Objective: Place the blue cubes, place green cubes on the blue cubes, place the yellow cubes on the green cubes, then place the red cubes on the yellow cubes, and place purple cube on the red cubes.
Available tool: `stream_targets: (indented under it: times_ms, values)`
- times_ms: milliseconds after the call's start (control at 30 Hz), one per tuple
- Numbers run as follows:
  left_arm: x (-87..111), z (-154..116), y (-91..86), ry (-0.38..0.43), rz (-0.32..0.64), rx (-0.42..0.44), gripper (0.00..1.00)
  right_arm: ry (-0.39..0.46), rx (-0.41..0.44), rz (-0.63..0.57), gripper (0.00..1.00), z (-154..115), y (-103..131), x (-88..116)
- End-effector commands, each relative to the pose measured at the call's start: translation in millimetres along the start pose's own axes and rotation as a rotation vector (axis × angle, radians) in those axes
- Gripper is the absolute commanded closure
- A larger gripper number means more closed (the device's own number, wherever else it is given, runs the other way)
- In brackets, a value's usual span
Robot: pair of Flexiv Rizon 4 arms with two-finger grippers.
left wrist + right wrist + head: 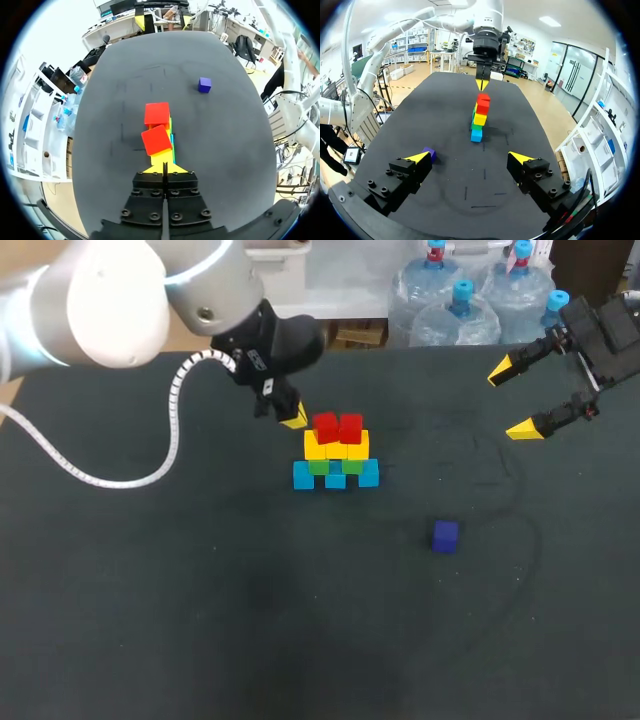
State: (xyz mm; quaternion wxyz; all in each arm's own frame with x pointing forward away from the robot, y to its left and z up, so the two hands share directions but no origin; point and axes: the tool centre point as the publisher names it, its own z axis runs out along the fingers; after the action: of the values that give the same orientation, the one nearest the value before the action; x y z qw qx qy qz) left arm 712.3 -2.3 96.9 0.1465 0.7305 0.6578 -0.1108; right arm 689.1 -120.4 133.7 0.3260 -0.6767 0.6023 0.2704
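Overhead, my left arm comes in from the rear left corner and bends down so that the left end effector (294,419) hangs just beside the red cubes (325,427), its two yellow tips pressed together with nothing between them; whether it touches the stack I cannot tell. A white coiled cable (130,475) loops from this arm across the desk (200,620). My right arm sits at the far right edge, the right end effector (513,400) spread wide and gripping nothing. The stack stands mid-desk: blue cubes (303,476) at the base, green cubes (319,467) on them, yellow cubes (335,448) above, two red ones on top, the one nearer the left end effector turned askew. The purple cube (445,536) lies alone on the dark desk, well apart from the stack, toward the right arm's side.
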Motion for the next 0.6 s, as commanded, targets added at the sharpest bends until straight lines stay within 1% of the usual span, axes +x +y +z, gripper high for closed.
stream_targets:
  times_ms: [33, 600]
  values:
    - [-0.9, 4.0, 5.1, 0.002, 0.001, 0.013, 1.00, -0.001, 0.000, -0.001, 0.00, 0.6, -0.5, 0.3]
    - [-3.2, 9.6, 6.2, 0.006, 0.010, 0.033, 1.00, -0.001, 0.000, -0.001, 0.00, 0.6, -0.5, 0.3]
